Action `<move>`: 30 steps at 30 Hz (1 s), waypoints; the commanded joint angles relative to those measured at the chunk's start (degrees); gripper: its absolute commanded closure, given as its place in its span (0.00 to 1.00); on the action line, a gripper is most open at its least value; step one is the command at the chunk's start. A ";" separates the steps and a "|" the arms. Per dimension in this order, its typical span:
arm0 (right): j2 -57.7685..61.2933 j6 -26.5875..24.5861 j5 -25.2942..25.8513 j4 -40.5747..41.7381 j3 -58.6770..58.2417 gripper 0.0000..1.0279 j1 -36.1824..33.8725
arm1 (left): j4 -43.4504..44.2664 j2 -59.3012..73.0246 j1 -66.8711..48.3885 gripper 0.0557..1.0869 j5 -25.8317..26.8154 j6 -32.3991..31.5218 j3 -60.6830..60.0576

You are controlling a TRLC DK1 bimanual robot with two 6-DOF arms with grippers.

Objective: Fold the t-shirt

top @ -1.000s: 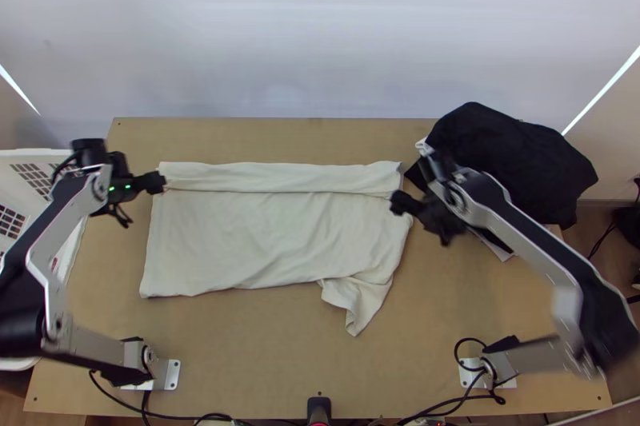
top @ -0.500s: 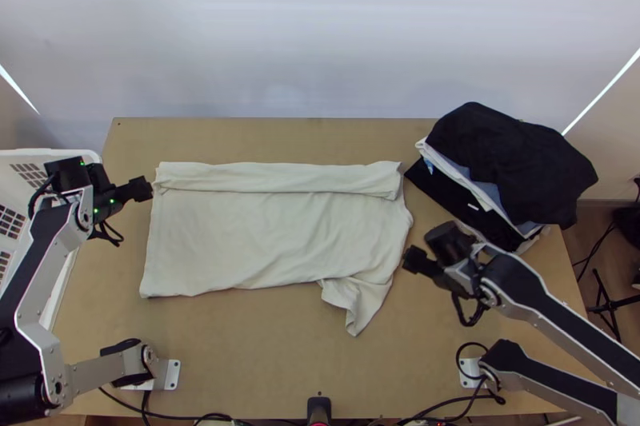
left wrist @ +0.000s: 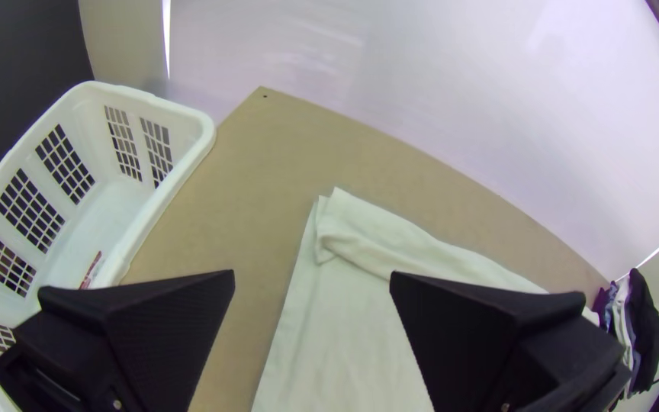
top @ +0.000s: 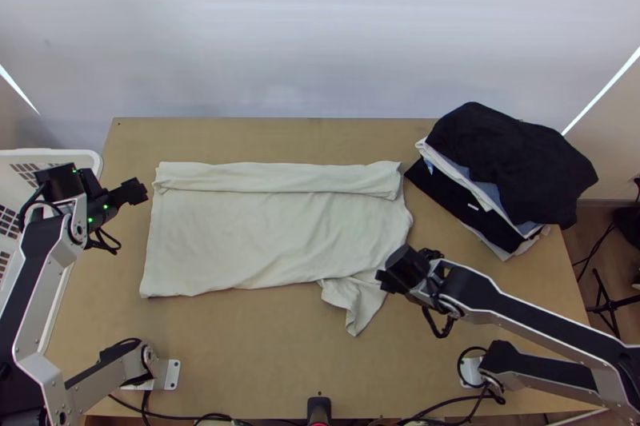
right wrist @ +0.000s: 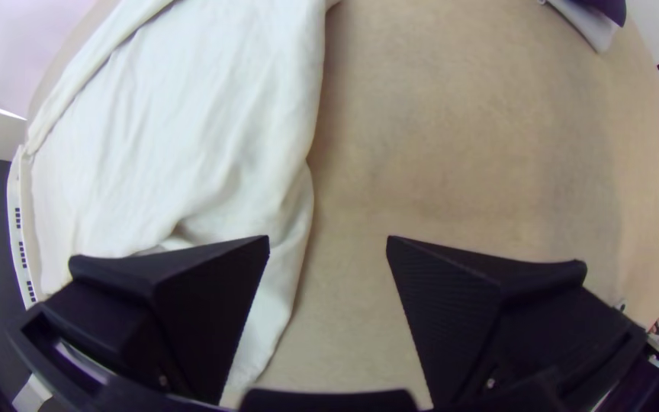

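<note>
the left gripper point(top: 136, 191) has its jaws spread with nothing between them, just beside the left side of the t-shirt point(top: 264, 234). the right gripper point(top: 386, 278) also has its jaws apart and empty, at the shirt's near right part; whether it touches the cloth, i can't tell. the shirt lies across the middle of the worktop point(top: 256, 354), mostly spread, a strip along its far side folded over, and a rumpled flap point(top: 350, 298) pokes towards the near edge. at the far right corner sits a pile of clothes point(top: 512, 162), black on top, partly over the edge. a white basket point(top: 88, 156) stands against the left edge. cables point(top: 448, 404) run along the near edge. behind the far edge is a pale wall point(top: 320, 34); to the right, a wooden floor point(top: 588, 242) with a dark stand point(top: 608, 306).

in the top view the right gripper covers a bit of the flap, the left arm point(top: 36, 274) crosses the basket, and the basket is cut off at the side. the left wrist view looks into the basket, where something small and reddish point(left wrist: 91, 271) is too small to make out. the right wrist view shows a dark crease under the shirt's fold near the flap.
</note>
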 commanded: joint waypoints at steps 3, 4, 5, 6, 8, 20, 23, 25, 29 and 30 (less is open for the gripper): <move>3.72 0.02 1.01 1.66 -0.61 0.36 4.59 | -0.59 -1.96 -1.95 0.04 -0.89 -2.01 -0.19; 3.89 0.02 1.01 1.84 -0.61 0.36 5.03 | -0.67 -2.14 -2.04 0.04 -0.89 -2.09 -0.19; 4.24 0.02 1.01 2.10 -0.61 0.36 5.39 | -0.67 -2.31 -2.04 0.04 -0.89 -2.09 -0.10; 4.51 0.02 1.01 2.28 -0.53 0.36 5.65 | -0.76 -2.40 -2.04 0.04 -0.89 -2.27 -0.02; 5.12 0.02 1.01 3.33 -0.53 0.36 6.09 | -1.03 -2.66 -2.12 0.04 -0.89 -2.53 -0.10; 9.78 -3.32 2.77 8.69 0.62 0.47 6.62 | -1.46 -3.54 -2.04 0.04 -1.07 -2.45 -1.07; 10.75 -3.49 3.12 9.66 0.70 0.49 6.70 | -1.38 -3.45 -1.86 0.04 -1.07 -2.27 -1.07; 11.36 -4.11 5.85 10.27 0.70 0.61 6.97 | -1.38 -3.28 -1.68 0.04 -1.07 -2.01 -0.98; 11.80 -6.04 8.84 10.63 0.44 0.76 7.14 | -1.82 -2.84 -1.16 0.04 -1.07 -0.51 -1.33; 11.71 -6.57 9.98 10.63 0.35 0.82 7.14 | -2.52 -2.66 -0.98 0.04 -1.07 1.07 -1.60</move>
